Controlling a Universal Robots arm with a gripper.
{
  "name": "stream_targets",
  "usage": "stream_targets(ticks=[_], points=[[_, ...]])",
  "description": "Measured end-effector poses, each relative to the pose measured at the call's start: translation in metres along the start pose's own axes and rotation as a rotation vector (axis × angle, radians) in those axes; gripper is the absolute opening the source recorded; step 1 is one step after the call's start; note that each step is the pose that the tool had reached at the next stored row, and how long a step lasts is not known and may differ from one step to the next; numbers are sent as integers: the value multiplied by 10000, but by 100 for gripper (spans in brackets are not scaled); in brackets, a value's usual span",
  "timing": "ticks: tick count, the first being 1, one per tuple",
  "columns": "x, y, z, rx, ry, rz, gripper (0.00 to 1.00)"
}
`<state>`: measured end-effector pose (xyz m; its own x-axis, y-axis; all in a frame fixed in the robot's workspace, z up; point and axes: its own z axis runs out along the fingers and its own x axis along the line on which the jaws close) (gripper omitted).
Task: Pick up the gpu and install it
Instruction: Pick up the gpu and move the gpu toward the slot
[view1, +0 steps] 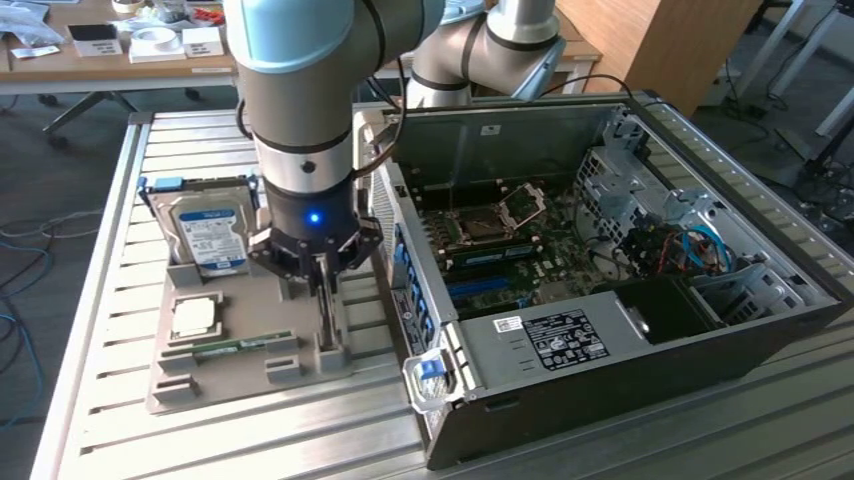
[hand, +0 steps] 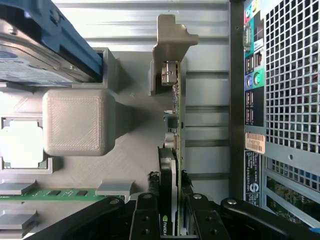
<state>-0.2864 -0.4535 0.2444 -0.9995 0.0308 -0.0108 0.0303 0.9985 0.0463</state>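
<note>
Gpu (hand: 167, 170), edge-on, half-hidden in hand's (hand: 170, 202) grip

Slatted metal table (view1: 94, 400) underneath | cluttered wooden desk (view1: 80, 62) behind | wooden cabinet (view1: 667, 40) at the exterior view's right | cables (view1: 27, 240) trail across grey floor (view1: 67, 190)

The gripper (view1: 320, 288) points straight down over the grey parts tray (view1: 240, 385) on the slatted bench (view1: 160, 440), its fingers pinched on the top edge of the gpu (view1: 328, 325). The gpu stands on edge in a slot along the tray's edge nearest the open computer case (view1: 747, 330). A hard drive (view1: 214, 240) stands upright at the tray's far corner, and a memory stick (view1: 240, 346) lies near its front edge.
</note>
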Motion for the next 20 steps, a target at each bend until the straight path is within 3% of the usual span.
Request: stream_targets(ticks=[7, 20], points=[[-2, 9, -186, -31, 2, -60, 27], [-6, 27, -571, -36, 14, -282, 27]])
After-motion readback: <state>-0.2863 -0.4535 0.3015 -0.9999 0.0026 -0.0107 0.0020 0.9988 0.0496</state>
